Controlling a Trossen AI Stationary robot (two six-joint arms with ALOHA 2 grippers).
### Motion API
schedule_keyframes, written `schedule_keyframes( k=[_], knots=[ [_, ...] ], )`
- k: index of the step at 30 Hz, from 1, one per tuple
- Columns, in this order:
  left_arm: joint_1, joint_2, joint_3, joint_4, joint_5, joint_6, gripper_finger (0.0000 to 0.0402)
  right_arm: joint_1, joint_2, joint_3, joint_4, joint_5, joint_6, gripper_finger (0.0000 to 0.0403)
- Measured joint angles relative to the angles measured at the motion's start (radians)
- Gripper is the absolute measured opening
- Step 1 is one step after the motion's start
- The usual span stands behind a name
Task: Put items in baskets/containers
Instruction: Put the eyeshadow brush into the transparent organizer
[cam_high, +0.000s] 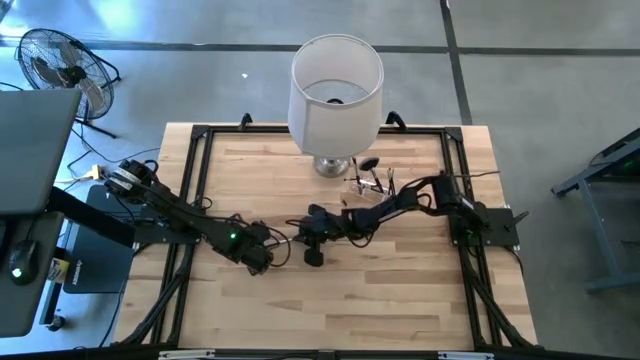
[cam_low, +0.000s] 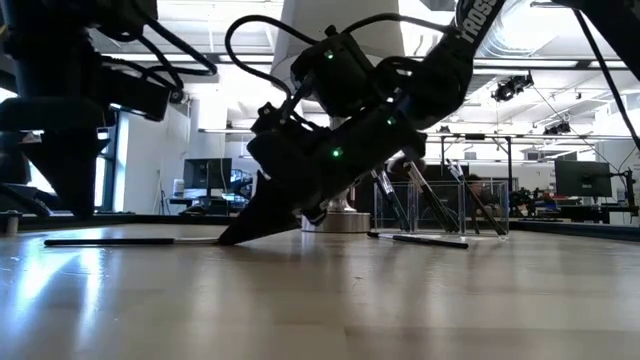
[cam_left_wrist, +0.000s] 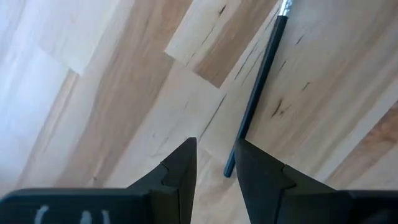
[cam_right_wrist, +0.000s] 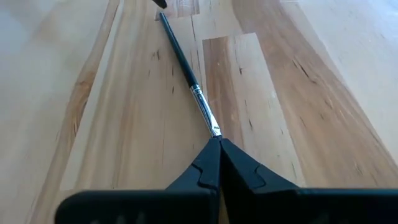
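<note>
A thin black-handled brush (cam_right_wrist: 186, 68) with a silver ferrule lies flat on the table mid-table, also seen as the brush (cam_low: 130, 240) in the low view. My right gripper (cam_right_wrist: 219, 142) (cam_high: 313, 255) is shut at its ferrule end. My left gripper (cam_left_wrist: 216, 155) (cam_high: 266, 257) is open by a narrow gap just above the handle's free end (cam_left_wrist: 230, 169); whether it touches, I cannot tell. The clear holder (cam_low: 440, 205) (cam_high: 372, 181) stands beside the lamp base with several brushes leaning in it. Another brush (cam_low: 420, 239) lies on the table before it. My right gripper is shut on the brush at its head end, just past the silver ferrule (cam_right_wrist: 210, 123); the fingertips hide the tip itself. The fingers slant down from the table's right, in line with the brush. The brush lies flat on the table, its handle pointing toward my left gripper.
A big white lampshade (cam_high: 336, 92) on a silver base (cam_high: 330, 166) stands at the table's far middle, close to the holder. A black frame (cam_high: 190, 180) runs around the tabletop. Bare wood lies toward the near edge (cam_high: 330, 320).
</note>
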Motion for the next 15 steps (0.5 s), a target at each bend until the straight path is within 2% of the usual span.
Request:
schedule_keyframes(
  k=[6, 15],
  knots=[
    [0.006, 0.0, 0.0, 0.013, -0.026, 0.127, 0.0106, 0.001, -0.024, -0.002, 0.033, 0.011, -0.004, 0.0],
    [0.1, 0.0, 0.0, 0.122, -0.028, 0.353, 0.0106, 0.006, -0.073, 0.0, 0.039, 0.037, -0.047, 0.0]
  ],
)
